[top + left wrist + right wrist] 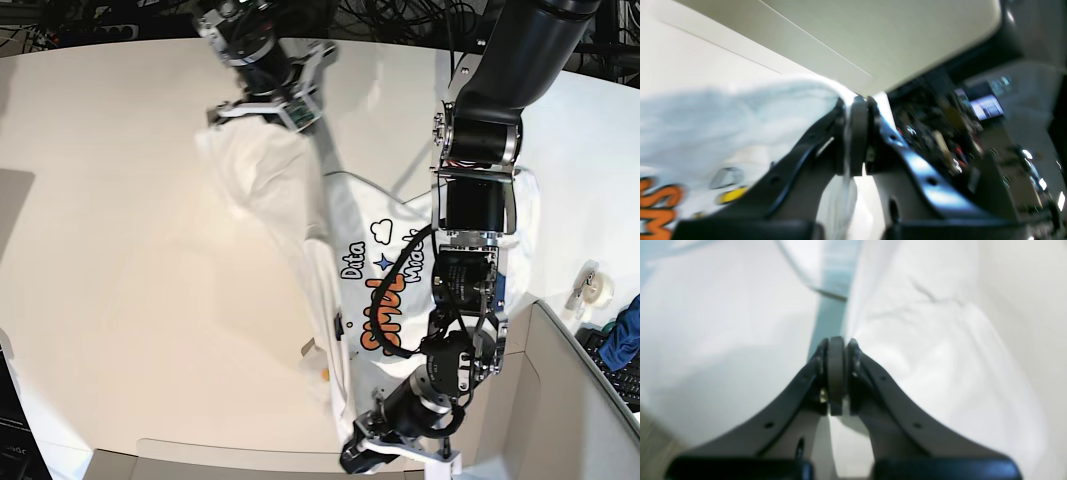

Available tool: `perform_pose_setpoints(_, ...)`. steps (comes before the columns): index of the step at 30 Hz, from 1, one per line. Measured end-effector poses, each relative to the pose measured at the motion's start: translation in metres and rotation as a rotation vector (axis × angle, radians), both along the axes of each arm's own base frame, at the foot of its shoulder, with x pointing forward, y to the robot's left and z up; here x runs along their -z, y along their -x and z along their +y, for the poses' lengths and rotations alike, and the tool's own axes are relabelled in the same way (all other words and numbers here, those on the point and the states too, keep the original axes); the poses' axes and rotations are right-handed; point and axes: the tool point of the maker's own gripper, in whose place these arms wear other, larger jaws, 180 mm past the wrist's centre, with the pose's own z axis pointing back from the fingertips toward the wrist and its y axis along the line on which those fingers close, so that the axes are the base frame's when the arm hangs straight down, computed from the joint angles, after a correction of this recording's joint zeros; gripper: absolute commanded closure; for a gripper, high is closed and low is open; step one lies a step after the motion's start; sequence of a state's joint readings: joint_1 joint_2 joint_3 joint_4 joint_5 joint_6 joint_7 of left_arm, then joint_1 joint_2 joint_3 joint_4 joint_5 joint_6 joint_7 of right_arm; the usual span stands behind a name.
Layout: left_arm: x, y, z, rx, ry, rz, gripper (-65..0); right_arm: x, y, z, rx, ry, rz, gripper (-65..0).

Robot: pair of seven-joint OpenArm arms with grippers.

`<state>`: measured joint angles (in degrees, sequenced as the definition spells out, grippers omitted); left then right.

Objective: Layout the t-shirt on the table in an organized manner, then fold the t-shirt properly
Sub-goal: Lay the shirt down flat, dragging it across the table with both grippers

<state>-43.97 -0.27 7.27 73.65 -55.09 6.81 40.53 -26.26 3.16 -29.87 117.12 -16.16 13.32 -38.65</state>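
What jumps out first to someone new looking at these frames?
The white t-shirt, stretched in the air between two arms over the table: the right gripper pinches it at the far end, the left gripper at the near edge. Its orange cartoon lettering shows mid-cloth, beside the big black left arm.

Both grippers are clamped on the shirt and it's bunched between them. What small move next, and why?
Probably draw the arms apart. The left gripper and right gripper each pinch the t-shirt, which hangs twisted and folded between them above the table. Tension should spread it before laying it flat.
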Motion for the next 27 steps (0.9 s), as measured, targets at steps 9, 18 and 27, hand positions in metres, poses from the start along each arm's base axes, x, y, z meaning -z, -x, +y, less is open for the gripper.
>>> perform_pose_setpoints(9,-0.005,-0.004,0.014,-0.042,0.003,-0.02,0.0,-0.045,0.003,0.074,-0.37,0.045,-0.232,0.0)
perform_pose_setpoints(18,-0.003,-0.009,0.072,-0.136,-0.082,-0.025,0.0,-0.142,-0.028,0.108,-0.307,-0.313,-0.548,0.0)
perform_pose_setpoints(27,-0.009,-0.005,0.065,-0.087,-0.002,-0.026,0.0,-0.138,-0.046,0.076,-0.119,-0.314,-0.569,0.0)
